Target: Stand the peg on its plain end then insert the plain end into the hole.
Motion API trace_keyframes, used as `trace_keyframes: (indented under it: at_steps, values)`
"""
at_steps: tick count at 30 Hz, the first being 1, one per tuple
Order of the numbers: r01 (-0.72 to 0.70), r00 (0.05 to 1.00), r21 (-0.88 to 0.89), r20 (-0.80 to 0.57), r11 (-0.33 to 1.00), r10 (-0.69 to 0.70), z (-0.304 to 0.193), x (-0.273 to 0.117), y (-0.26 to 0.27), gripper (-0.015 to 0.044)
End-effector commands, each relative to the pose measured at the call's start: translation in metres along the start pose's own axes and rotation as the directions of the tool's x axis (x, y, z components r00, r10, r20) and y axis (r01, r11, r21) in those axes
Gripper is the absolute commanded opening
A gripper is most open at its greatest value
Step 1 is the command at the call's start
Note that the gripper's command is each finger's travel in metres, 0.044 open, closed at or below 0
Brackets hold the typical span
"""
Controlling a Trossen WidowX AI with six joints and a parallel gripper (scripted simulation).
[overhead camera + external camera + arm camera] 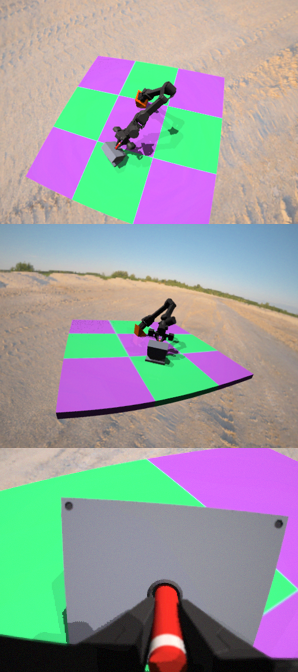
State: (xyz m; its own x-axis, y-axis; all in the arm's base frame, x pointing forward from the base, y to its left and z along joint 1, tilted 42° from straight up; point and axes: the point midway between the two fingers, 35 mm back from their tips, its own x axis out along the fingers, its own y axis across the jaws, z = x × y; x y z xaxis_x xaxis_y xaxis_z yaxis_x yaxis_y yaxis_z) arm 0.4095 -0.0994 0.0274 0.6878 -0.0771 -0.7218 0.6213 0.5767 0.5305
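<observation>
The red peg (117,146) (166,620) has a white band near the end closer to the wrist camera. My gripper (119,143) (166,606) is shut on the peg, its fingers on either side of it. The grey sloped panel (110,150) (158,345) (115,548) lies just beyond the fingertips. In the wrist view the peg's plain end is at the dark round hole (164,581), with the rim showing around its far side. How deep the end sits is hidden. In the exterior view the peg is a tiny red spot behind the panel's top edge.
The orange bracket (141,102) (138,331) stands by the arm's base. The panel stands on the green and purple checkered table (110,189) (102,381). Small dark dots (69,506) mark the panel's corners. The arm reaches over the table from its base to the panel.
</observation>
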Motion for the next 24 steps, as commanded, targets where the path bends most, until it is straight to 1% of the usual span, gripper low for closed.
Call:
trace_keyframes:
  at_steps: [1, 16, 24]
  values:
    - [0.000, 1.000, 0.000, 0.000, 1.000, 0.000, 0.000, 0.000, 0.000, 0.0052]
    - [0.000, 1.000, 0.000, 0.000, 1.000, 0.000, 0.000, -0.003, 0.000, 0.0440]
    - [0.000, 1.000, 0.001, 0.001, 1.000, 0.000, 0.002, -0.012, 0.001, 0.0440]
